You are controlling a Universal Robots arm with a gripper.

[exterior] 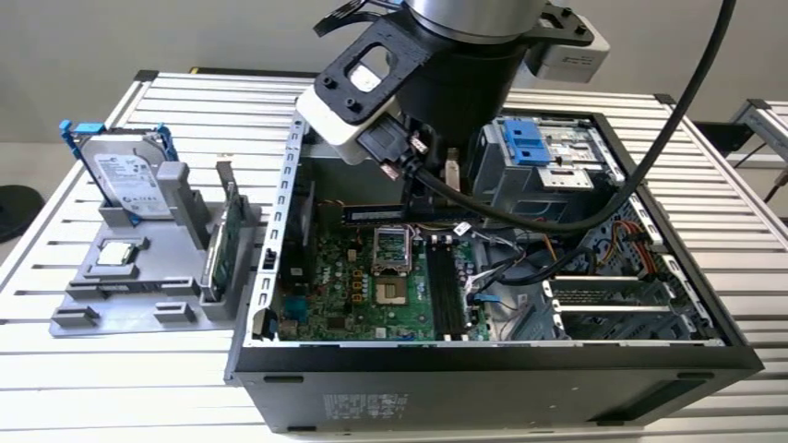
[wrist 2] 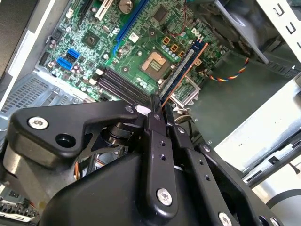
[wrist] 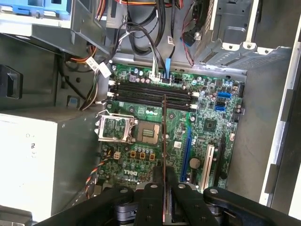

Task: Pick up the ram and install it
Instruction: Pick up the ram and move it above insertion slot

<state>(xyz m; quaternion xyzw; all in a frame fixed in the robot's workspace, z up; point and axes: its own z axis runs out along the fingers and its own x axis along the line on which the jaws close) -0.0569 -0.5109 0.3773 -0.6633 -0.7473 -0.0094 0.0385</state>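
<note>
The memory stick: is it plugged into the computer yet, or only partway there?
Partway. Pickup looks done: the slim dark memory stick is clamped between the black fingers, held over the green motherboard inside the open black computer case. Left to do: seating it, since the long black memory slots look empty and the stick sits above them.

Edge-on ram [wrist: 163,132] between jaws, above the motherboard [wrist: 211,141]
</note>
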